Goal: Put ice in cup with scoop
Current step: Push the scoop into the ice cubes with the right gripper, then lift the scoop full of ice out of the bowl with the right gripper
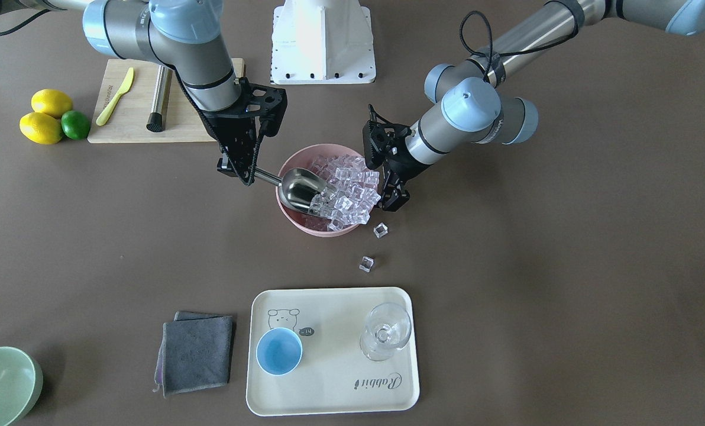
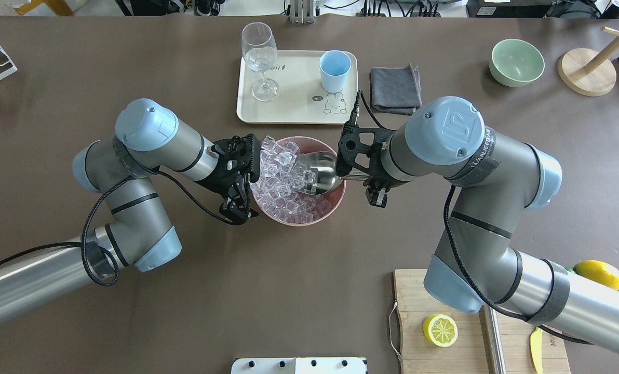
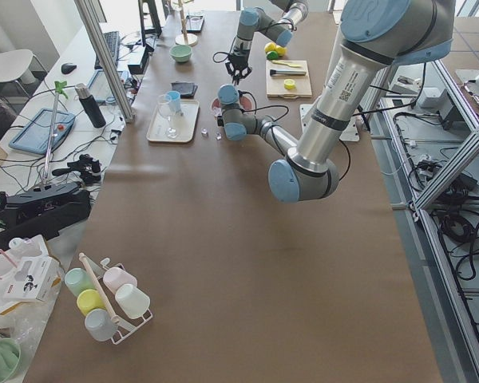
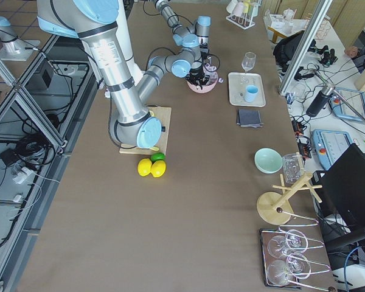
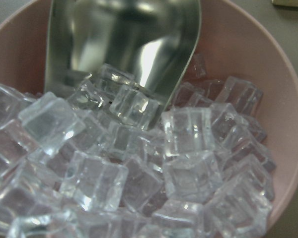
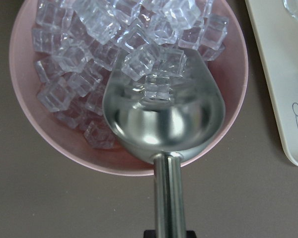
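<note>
Brown surface (image 1: 565, 266) carries all items. At its middle stands a pink bowl (image 1: 305, 228) heaped with ice (image 1: 352, 183). The cup (image 1: 278, 351) stands upright on a tray (image 1: 335, 378) near the edge opposite the robot, well apart from the bowl.

Tool state:
- Right tool (image 1: 246, 173): clamped on the handle of the scoop (image 1: 299, 188). The pan lies inside the bowl with its lip pushed into the ice.
- Left tool (image 1: 393, 200): at the bowl rim on the side away from the scoop. It is open, not gripping the rim.

Progress, as judged:
- Done: scoop grasped and brought into the ice.
- In hand: loading. The right wrist view shows several cubes in the front part of the pan; the pan is otherwise bare.
- Left: fill the pan, lift, carry to the tray, tip into the cup. The cup interior shows no ice.

Two stray cubes (image 1: 380, 230) lie on the surface between bowl and tray.
</note>
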Controlling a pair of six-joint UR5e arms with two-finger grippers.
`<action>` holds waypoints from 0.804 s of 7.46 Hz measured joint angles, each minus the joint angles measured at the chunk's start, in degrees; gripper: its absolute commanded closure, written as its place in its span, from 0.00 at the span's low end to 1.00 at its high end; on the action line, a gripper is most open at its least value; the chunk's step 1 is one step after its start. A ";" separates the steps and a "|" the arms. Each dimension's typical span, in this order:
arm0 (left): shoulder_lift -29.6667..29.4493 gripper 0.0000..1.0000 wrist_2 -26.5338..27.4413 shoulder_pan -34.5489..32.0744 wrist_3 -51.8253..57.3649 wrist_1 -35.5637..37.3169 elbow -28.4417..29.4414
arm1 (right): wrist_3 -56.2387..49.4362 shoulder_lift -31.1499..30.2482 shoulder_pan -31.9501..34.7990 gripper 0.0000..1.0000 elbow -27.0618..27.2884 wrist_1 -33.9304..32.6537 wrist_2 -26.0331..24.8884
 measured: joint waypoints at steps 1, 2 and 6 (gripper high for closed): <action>0.00 0.01 0.00 0.00 0.00 0.03 -0.01 | 1.05 -0.59 0.17 1.00 -0.42 1.99 0.74; 0.00 0.01 0.00 -0.01 0.00 0.03 -0.06 | 1.88 -1.02 0.22 1.00 -1.46 4.48 1.12; 0.03 0.01 -0.07 -0.35 0.05 -0.04 -0.10 | 3.93 -2.41 1.24 1.00 -2.79 10.79 6.88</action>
